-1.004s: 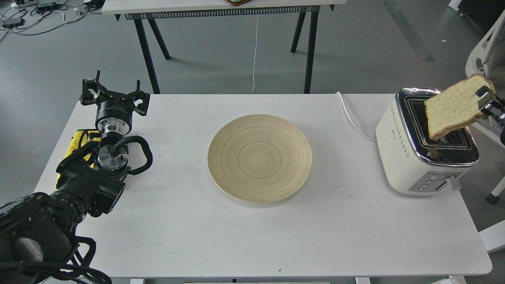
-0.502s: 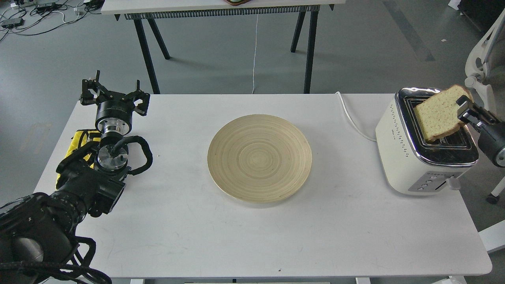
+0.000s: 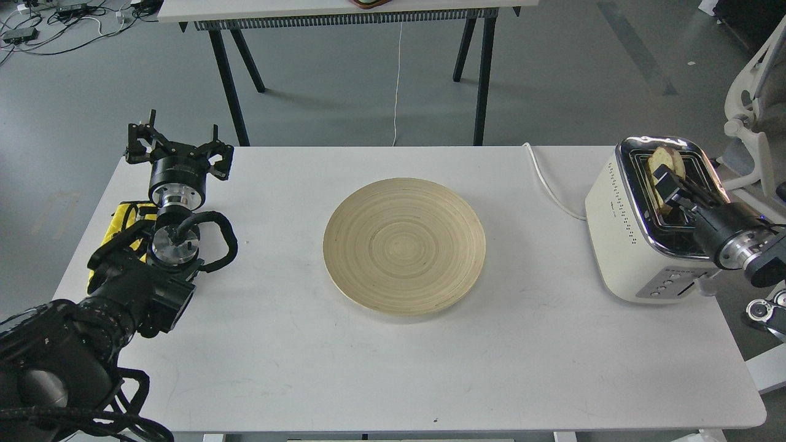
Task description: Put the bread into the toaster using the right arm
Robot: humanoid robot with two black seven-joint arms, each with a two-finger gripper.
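The cream-white toaster (image 3: 632, 245) stands at the table's right end. The bread (image 3: 664, 161) stands on edge in the toaster's left slot, and only its domed top shows above the chrome. My right gripper (image 3: 670, 185) comes in from the right, lies low over the toaster top, and its fingers are closed on the bread's near part. My left gripper (image 3: 175, 146) rests at the table's far left, open and empty, far from the toaster.
A round wooden plate (image 3: 404, 245) lies at the table's middle. The toaster's white cord (image 3: 548, 186) runs off the back edge. A yellow cloth (image 3: 123, 222) lies under my left arm. A white chair (image 3: 752, 116) stands beyond the right edge.
My right gripper has moved left and down with the bread, turning the slice from tilted above the toaster to upright and sunk into the left slot. My left arm has not moved.
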